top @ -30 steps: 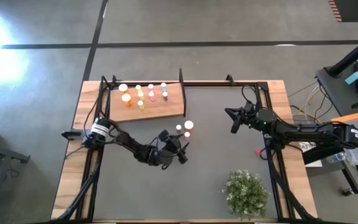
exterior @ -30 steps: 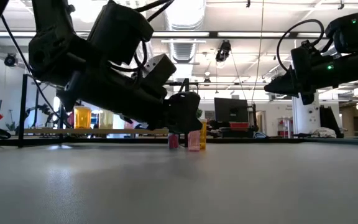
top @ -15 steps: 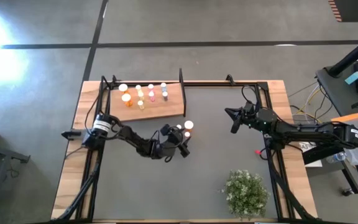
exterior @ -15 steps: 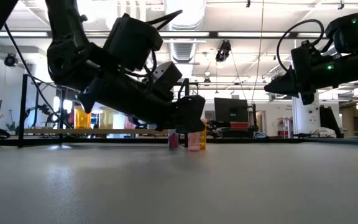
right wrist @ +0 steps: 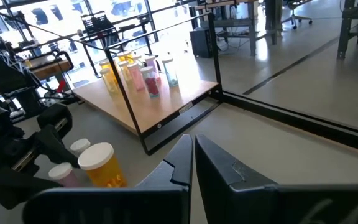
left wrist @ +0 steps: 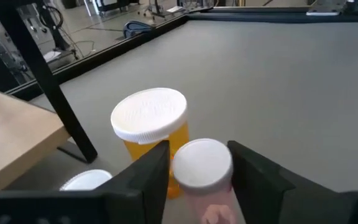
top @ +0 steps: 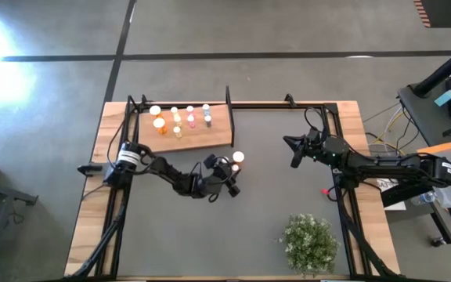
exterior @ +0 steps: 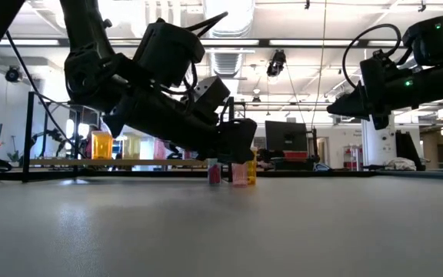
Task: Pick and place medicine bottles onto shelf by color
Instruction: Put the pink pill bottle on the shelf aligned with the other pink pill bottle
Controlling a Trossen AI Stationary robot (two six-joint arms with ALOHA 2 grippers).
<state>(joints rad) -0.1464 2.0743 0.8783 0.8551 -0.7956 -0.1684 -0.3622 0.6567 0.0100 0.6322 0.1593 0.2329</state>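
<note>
The left tool (left wrist: pixel 201 171) has been advanced toward 1 o'clock and is now set open astride the small pink bottle (left wrist: pixel 202 167), just off the shelf (top: pixel 202 137) corner on the tabletop (top: pixel 272 204); a grasp seems imminent; the right tool (top: pixel 294 153) is held closed and idle at 3 o'clock.

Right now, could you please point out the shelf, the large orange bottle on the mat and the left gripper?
shelf (top: pixel 210 135): high view, bare board.
large orange bottle (left wrist: pixel 148 113): left wrist view, white cap.
left gripper (left wrist: pixel 199 168): left wrist view, between fingertips.

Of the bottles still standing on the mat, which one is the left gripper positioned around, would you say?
The small pink bottle: the left gripper has a finger on each side of its white cap, while the bigger orange bottle stands just behind it, outside the fingers.
</note>
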